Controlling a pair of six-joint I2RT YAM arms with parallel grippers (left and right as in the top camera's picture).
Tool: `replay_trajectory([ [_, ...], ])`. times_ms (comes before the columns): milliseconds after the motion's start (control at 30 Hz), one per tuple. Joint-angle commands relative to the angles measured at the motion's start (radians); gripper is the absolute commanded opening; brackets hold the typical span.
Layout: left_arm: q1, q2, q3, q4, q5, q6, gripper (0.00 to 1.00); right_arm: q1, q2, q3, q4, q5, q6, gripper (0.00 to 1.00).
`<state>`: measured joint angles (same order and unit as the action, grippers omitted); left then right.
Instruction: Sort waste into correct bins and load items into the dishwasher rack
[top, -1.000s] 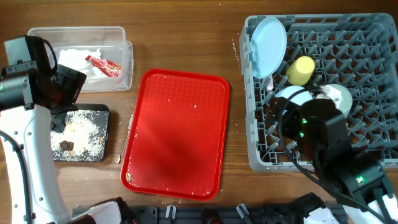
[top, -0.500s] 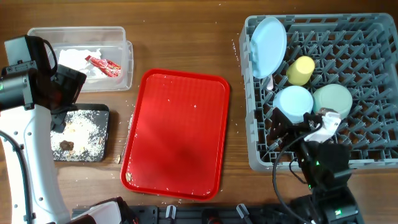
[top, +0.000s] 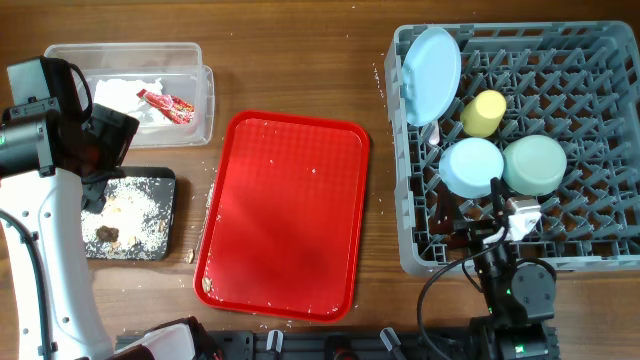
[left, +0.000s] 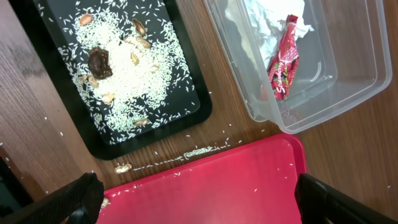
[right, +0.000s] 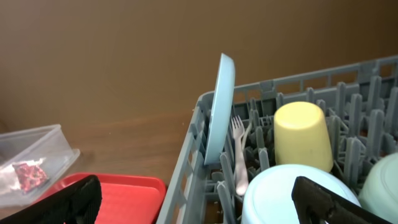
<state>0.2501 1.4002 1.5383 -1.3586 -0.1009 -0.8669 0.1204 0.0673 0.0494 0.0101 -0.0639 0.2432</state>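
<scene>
The grey dishwasher rack (top: 410, 255) at the right holds an upright light blue plate (top: 432, 60), a yellow cup (top: 484, 112), a light blue bowl (top: 471, 165) and a pale green bowl (top: 534, 163), the cup and bowls upside down. In the right wrist view a white fork (right: 239, 155) stands between the plate (right: 217, 112) and the cup (right: 301, 134). My right gripper (right: 199, 202) is open and empty, low at the rack's front edge (top: 500, 232). My left gripper (left: 199, 199) is open and empty above the black tray's far edge. The clear tub (left: 348, 93) holds napkins (left: 261, 18) and the wrapper (left: 283, 59). The black tray (left: 186, 68) holds rice and scraps (left: 124, 68).
The red serving tray (top: 285, 215) lies in the middle with a few rice grains on it. Loose rice and a brown scrap (left: 122, 167) lie on the wood between the black tray and the red tray. The left arm's white link runs down the left edge.
My right arm has pulled back from over the bowls to the rack's front edge, so both bowls now show fully. The left arm has not moved.
</scene>
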Motion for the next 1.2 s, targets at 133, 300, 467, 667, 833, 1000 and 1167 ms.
replay_trajectory([
  [133, 0.005, -0.004, 0.010, 0.000, -0.013, 0.002, 1.00, -0.008, -0.055, -0.044, 0.036, -0.012, -0.094, 1.00],
  [300, 0.005, -0.004, 0.010, 0.000, -0.013, 0.002, 1.00, -0.010, -0.064, -0.044, -0.009, -0.008, -0.191, 1.00],
  [467, 0.005, -0.004, 0.010, 0.000, -0.013, 0.002, 1.00, -0.027, -0.064, -0.044, -0.008, -0.005, -0.288, 1.00],
  [667, 0.005, -0.004, 0.010, 0.000, -0.013, 0.002, 1.00, -0.027, -0.064, -0.044, -0.008, -0.005, -0.329, 1.00],
  [833, 0.005, -0.004, 0.010, 0.000, -0.013, 0.002, 1.00, -0.027, -0.064, -0.044, -0.008, -0.005, -0.329, 1.00],
  [1000, 0.005, -0.004, 0.010, 0.000, -0.013, 0.002, 1.00, -0.027, -0.063, -0.044, -0.008, -0.005, -0.329, 1.00],
  [1167, 0.005, -0.004, 0.010, 0.000, -0.013, 0.002, 1.00, -0.027, -0.063, -0.044, -0.008, -0.005, -0.329, 1.00],
])
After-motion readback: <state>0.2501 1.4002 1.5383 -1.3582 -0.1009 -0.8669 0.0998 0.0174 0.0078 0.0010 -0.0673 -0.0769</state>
